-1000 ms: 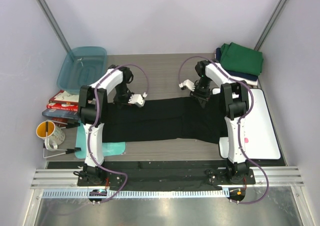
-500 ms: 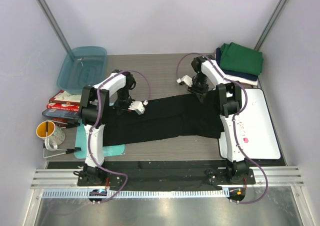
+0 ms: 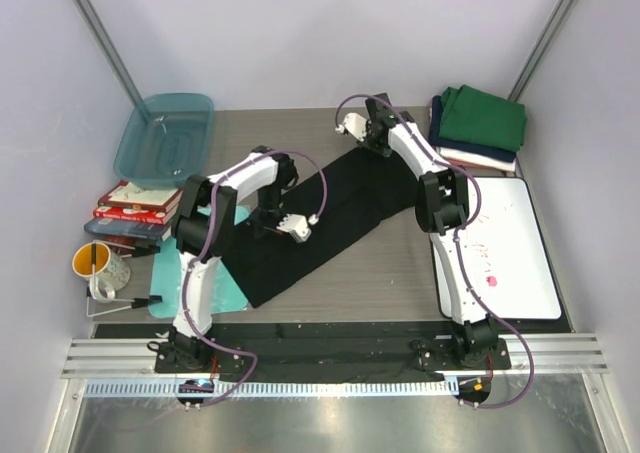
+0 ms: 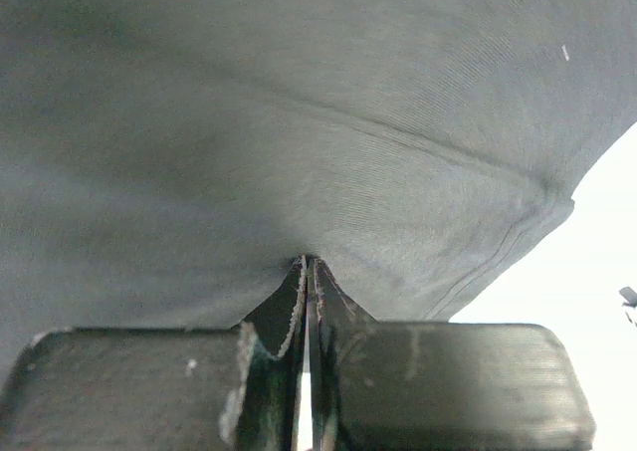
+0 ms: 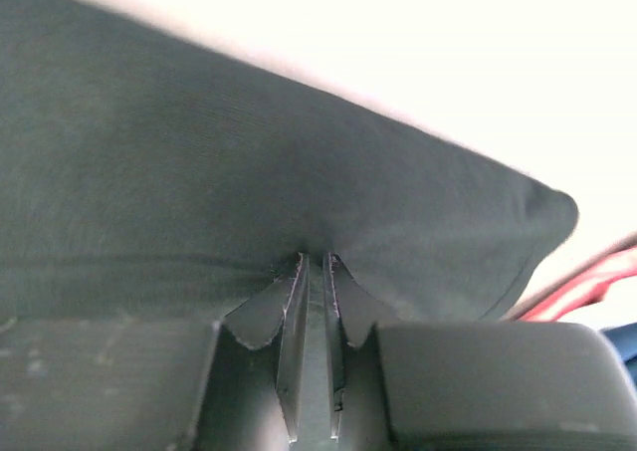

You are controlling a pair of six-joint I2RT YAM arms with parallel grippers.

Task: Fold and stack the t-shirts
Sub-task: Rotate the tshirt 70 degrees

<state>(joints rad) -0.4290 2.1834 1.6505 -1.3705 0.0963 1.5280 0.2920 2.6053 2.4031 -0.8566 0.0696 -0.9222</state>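
**A:** The black t-shirt (image 3: 330, 208) runs as a long dark band on a slant, from the lower left of centre up toward the top middle of the overhead view. Its low end reaches the teal mat (image 3: 228, 295) at the near edge of the table (image 3: 390, 273).

**B:** And both ends are gripped. The left jaws are at the band's left edge, mid-frame, pressed fully together on a pinch of the cloth. In the left wrist view the fabric (image 4: 299, 122) puckers right at the tips, and a hemmed edge curves off to the right.

**A:** The right jaws are up at the top end. In the right wrist view they are closed to a thin slit with a fold of the dark cloth (image 5: 249, 172) nipped between them.

**B:** So the shirt is stretched between the left arm (image 3: 215, 188) and the right arm (image 3: 440, 188).

**A:** Moving outward, the other folded t-shirts (image 3: 483, 118) sit stacked in the upper right corner, green on top with navy beneath.

**B:** Just below them lies a white board (image 3: 515, 243). Over at the upper left is the teal tub (image 3: 165, 133), with books (image 3: 128, 203) and a yellow mug (image 3: 93, 264) below it.
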